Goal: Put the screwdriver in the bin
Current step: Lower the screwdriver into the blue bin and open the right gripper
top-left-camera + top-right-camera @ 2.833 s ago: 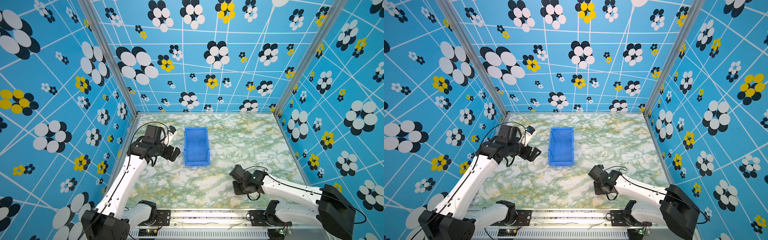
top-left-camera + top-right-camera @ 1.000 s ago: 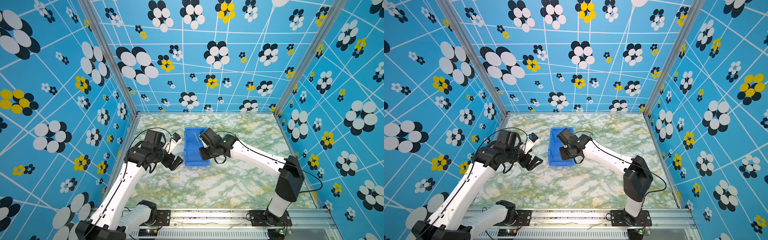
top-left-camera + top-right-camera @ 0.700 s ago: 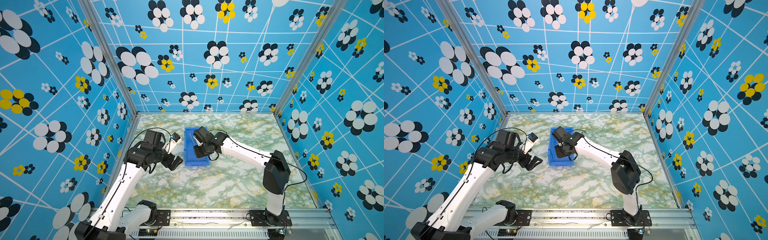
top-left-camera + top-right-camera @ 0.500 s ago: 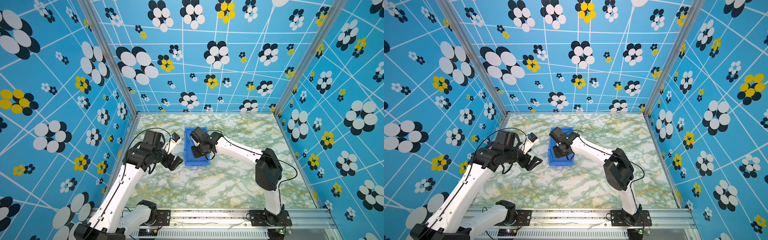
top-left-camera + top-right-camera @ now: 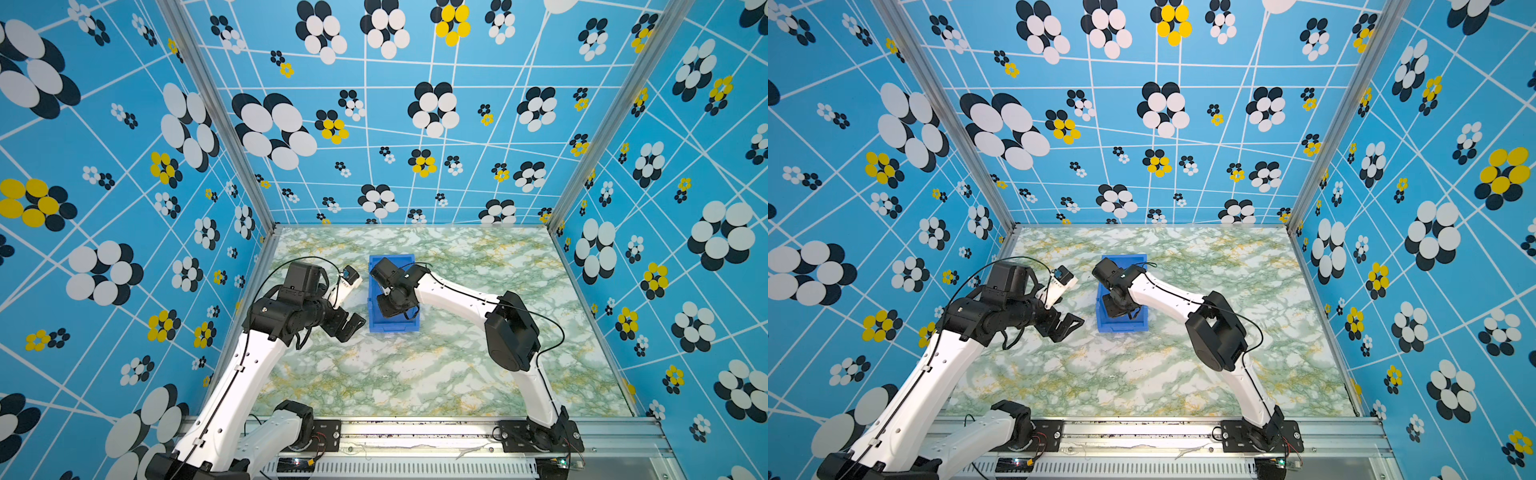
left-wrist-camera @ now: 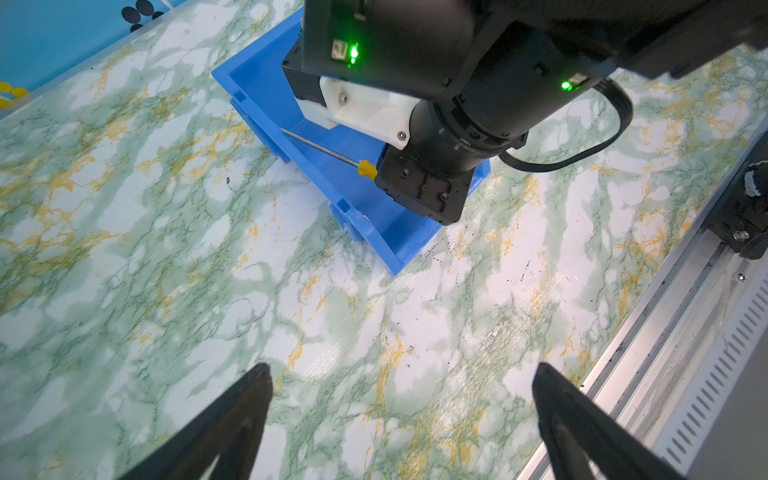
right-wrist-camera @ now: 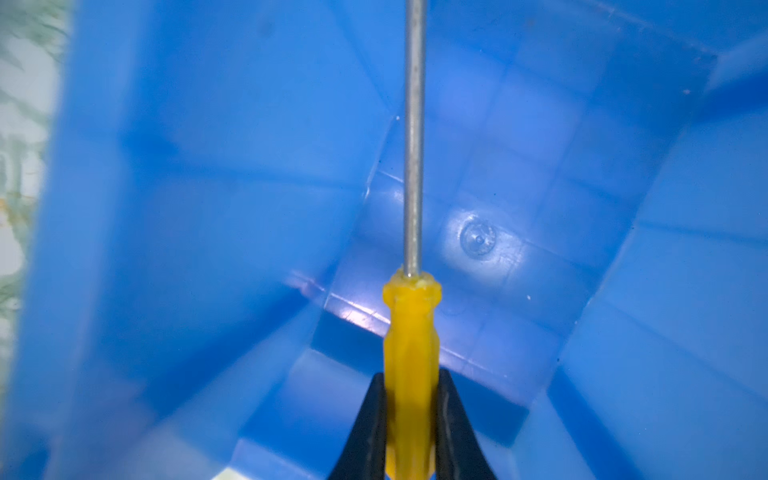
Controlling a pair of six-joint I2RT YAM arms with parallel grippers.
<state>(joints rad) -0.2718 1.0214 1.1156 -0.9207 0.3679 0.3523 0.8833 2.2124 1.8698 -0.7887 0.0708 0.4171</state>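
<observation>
The blue bin stands on the marble table, left of centre in both top views. My right gripper is shut on the yellow handle of the screwdriver, whose grey shaft points ahead over the bin floor. In both top views the right gripper is down inside the bin and hides the screwdriver. The left wrist view shows the screwdriver level within the bin. My left gripper hangs open and empty just left of the bin.
Patterned blue walls close the table on three sides. An aluminium rail with both arm bases runs along the front edge. The right arm's elbow stands high to the right of the bin.
The right arm swung from the table's front right to the bin, then shifted left and down into it with the screwdriver. The left gripper has barely moved.
</observation>
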